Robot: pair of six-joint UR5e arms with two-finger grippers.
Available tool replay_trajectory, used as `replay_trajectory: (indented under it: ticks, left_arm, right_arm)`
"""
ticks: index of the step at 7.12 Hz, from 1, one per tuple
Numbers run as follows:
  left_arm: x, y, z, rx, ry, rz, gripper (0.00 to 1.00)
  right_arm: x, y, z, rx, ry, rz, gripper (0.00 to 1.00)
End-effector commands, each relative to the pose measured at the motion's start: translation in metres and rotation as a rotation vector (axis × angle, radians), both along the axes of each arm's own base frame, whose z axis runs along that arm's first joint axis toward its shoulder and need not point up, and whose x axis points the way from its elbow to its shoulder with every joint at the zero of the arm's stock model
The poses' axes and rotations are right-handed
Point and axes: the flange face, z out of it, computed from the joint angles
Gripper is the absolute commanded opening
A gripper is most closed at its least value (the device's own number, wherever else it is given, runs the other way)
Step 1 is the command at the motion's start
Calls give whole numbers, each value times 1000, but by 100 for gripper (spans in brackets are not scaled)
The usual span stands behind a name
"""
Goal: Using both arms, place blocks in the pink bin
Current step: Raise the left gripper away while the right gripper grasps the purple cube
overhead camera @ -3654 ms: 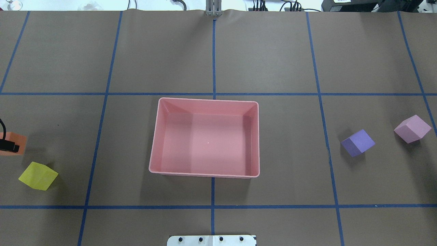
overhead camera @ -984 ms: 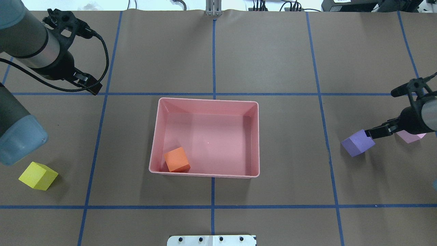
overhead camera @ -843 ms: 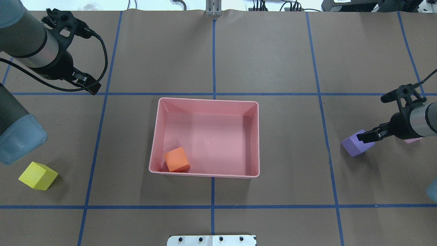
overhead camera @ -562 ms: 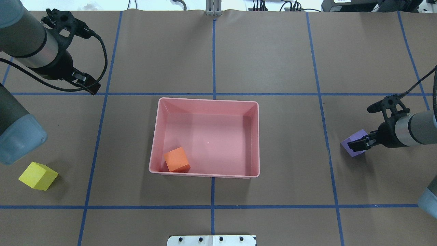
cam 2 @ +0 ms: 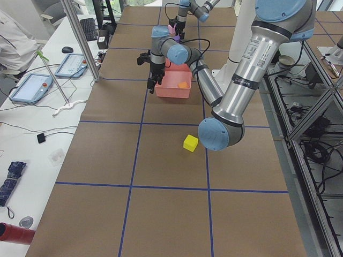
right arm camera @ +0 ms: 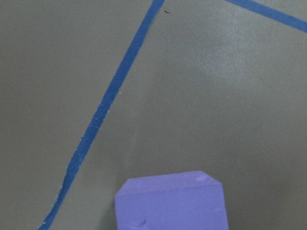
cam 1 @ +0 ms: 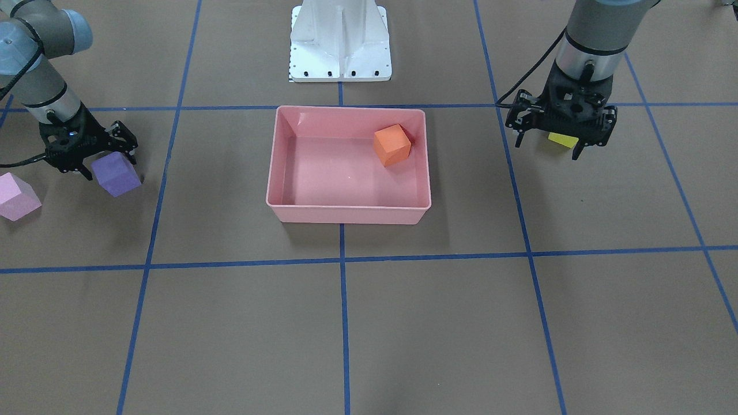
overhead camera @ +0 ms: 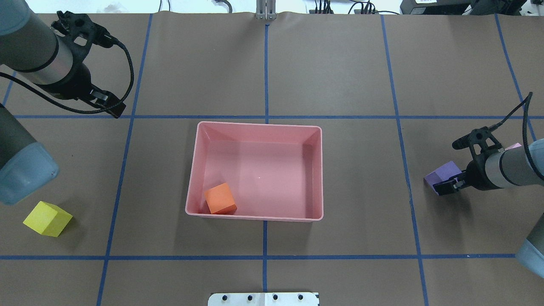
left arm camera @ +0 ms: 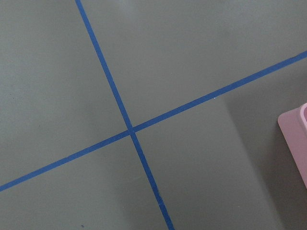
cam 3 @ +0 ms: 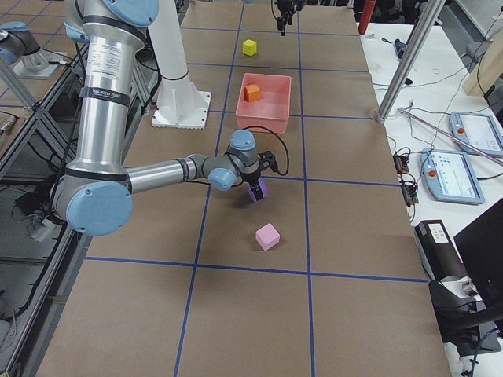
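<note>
Hanging high over the tabletop's [overhead camera: 340, 170] far left, the left gripper [overhead camera: 109, 104] has its jaws spread wide and empty; the front camera seems to tuck the yellow block [overhead camera: 47, 218] under them, but the overhead shows it well apart. The orange block [overhead camera: 220, 198] lies in a corner of the pink bin [overhead camera: 255, 124]. On the right, the right gripper [overhead camera: 447, 187] has its jaws down around the purple block [overhead camera: 442, 173], pinched or not I cannot tell, and, sitting askew, it could twist or squirt out toward the light pink block [cam 1: 17, 197] nearby, which the overhead mostly hides.

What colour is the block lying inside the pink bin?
Orange. The orange block shows best in the front-facing view.
</note>
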Motion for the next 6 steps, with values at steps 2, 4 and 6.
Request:
replay_trajectory:
  ticks: [2, 4, 6]
  left_arm:
    - [-1, 1, -2, 1, 4, -4, 100]
    - [-35, -15, 4, 5, 22, 19, 100]
    - [-124, -31, 78, 28, -23, 102, 100]
  right_arm:
    - [-17, -13, -17, 15, -23, 6, 0]
    - [-6, -18, -42, -1, -67, 41, 0]
    - [-12, -42, -144, -120, -128, 132, 0]
